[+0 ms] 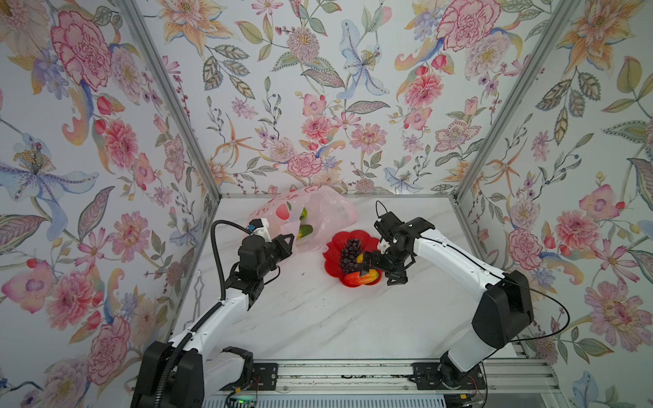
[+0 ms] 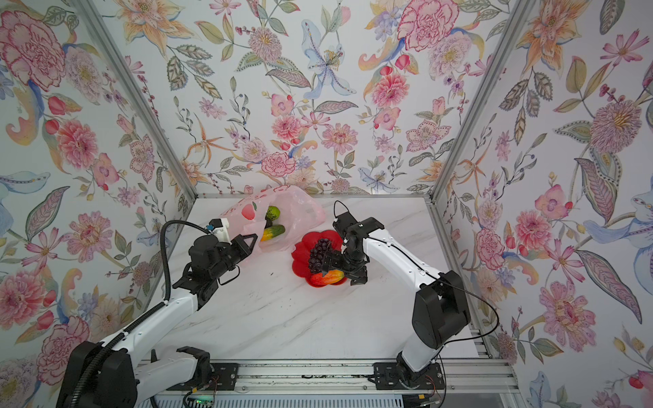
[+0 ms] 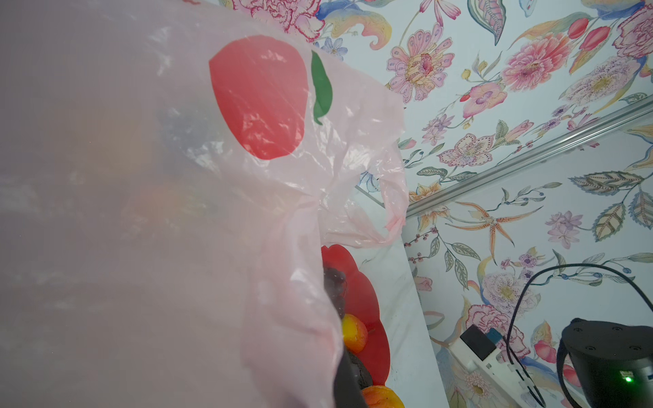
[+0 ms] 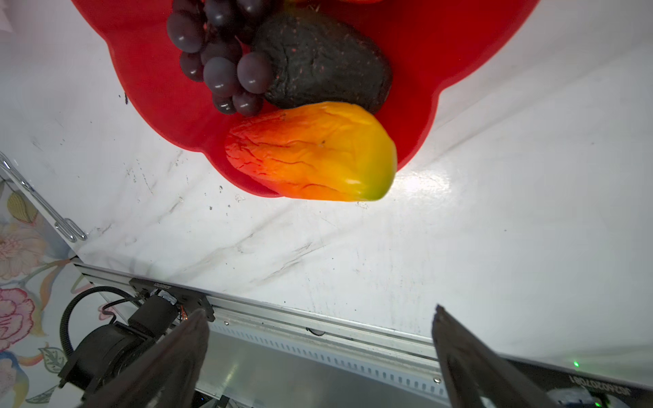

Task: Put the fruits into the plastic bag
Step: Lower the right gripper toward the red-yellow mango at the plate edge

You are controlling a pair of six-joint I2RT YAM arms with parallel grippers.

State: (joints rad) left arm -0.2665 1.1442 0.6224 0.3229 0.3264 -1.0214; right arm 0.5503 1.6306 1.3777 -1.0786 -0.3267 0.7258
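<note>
Dish (image 1: 334,247) as ref. Bag (image 1: 325,212) just behind-left of dish, mouth toward it. L gripper (image 1: 289,242) left of dish, clamped on bag rim. Inside bag: green ball (image 2: 272,212), oblong (image 2: 274,232). On dish: grapes (image 1: 349,254), avocado (image 4: 325,60), mango (image 4: 311,152) at near rim. R gripper (image 4: 319,312) over dish's near-right edge, jaws spread wide, nothing betw. them.

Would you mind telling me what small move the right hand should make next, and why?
Probably lower the right hand onto the red-orange mango and close. Its jaws stand open near that fruit, which lies at the edge of the red dish, while the left hand holds the plastic bag open.
</note>
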